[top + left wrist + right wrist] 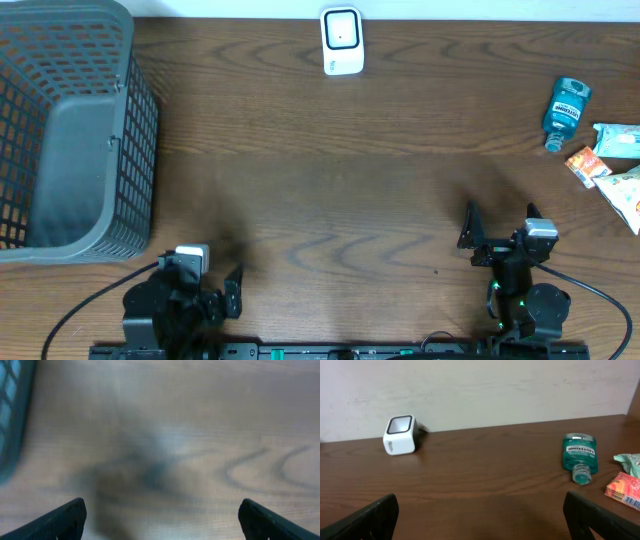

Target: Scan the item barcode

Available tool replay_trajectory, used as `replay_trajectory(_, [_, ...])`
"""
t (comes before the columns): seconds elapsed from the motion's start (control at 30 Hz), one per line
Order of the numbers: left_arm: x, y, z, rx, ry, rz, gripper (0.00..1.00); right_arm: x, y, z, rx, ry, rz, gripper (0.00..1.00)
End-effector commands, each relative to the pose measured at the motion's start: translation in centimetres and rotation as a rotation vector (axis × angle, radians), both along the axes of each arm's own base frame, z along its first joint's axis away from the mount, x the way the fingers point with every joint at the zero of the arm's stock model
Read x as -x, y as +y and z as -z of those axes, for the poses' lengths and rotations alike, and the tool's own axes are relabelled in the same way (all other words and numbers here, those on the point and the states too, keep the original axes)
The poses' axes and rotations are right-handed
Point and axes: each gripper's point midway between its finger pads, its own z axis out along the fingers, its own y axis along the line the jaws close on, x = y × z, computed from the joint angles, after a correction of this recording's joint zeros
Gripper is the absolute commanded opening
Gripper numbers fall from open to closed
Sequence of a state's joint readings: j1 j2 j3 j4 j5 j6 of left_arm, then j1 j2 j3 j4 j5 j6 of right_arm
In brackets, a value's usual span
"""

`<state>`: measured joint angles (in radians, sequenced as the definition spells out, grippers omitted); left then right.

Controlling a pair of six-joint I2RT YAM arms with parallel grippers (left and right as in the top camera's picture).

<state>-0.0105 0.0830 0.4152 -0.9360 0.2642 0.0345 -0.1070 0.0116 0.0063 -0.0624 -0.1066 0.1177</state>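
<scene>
The white barcode scanner [341,41] stands at the far middle of the table, also in the right wrist view as the scanner [400,435] against the wall. A teal mouthwash bottle [565,110] lies at the far right, its cap pointing towards me [579,456]. My left gripper [202,281] is low at the near left, open over bare wood [162,520]. Near the front right, my right gripper [500,225] is also open and holds nothing [480,517]. Both are far from the bottle and the scanner.
A grey mesh basket [70,130] fills the far left corner, its edge showing in the left wrist view [12,415]. An orange packet [588,166] and pale snack bags [620,140] lie beside the bottle at the right edge.
</scene>
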Motion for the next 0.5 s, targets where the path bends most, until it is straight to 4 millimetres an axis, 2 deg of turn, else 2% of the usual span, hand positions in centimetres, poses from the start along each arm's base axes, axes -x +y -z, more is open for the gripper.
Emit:
replay_trajectory(0.0, [-2.1,-0.9,-2.6,0.004,-0.159,0.054,0.97,0.0,-0.1,0.0,0.011,0.0,0.008,0.99])
replay_trajectory(0.17, [-5.8,-1.1,-5.7,-0.003,-0.412,0.06,0.97,0.0,-0.1,0.0,0.011,0.0,0.008,0.99])
replay_trajectory(0.33, [-7.6,-1.2,-5.6,-0.002,-0.563,0.059,0.97,0.0,-0.1,0.0,0.011,0.0,0.008,0.99])
replay_trajectory(0.47, [-8.2,-1.3,-4.9,-0.035,-0.641,0.074,0.97,0.0,-0.1,0.0,0.011,0.0,0.008,0.99])
